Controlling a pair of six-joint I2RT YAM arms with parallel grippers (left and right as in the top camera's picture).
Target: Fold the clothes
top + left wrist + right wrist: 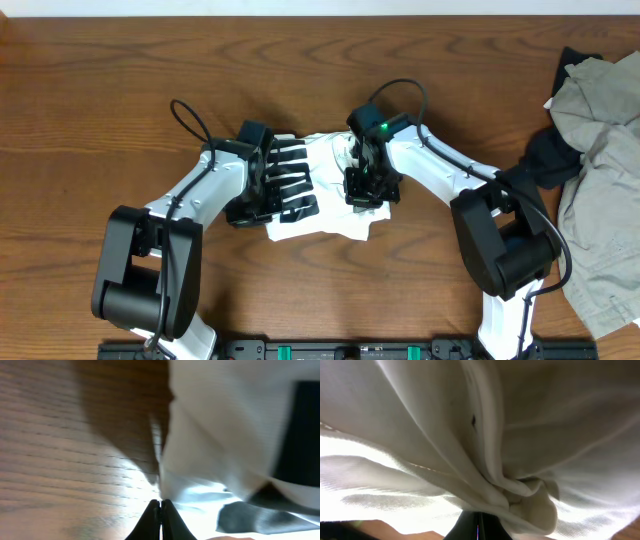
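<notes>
The left hand [160,510] is closed, its two fingertips pressed flat together just above the wood. A hem of the T-shirt [335,215] runs straight down to those tips, but whether any cloth is caught between them cannot be told. The right hand [479,522] is also closed, and here a thick bunch of white folds gathers right at its tips, so it is pinching the shirt.

Seen from overhead, the two hands sit close together at the middle of the bench [100,100], one at each end of the shirt. The shirt lies crumpled between them. Its long axis runs roughly from left to right across the bench, with a loose flap spreading towards the near edge.

The cloth is thin, white and heavily creased, with seams and soft ridges showing in the right wrist view. Black block lettering [292,182] faces up at the left end, partly covered by the left hand. Which way the collar points cannot be told.

There is one T-shirt and there are two hands. Well apart from them, at the right edge of the bench, lies one pile of other clothes [600,150]: a pale grey-green garment over a dark one [548,160].
</notes>
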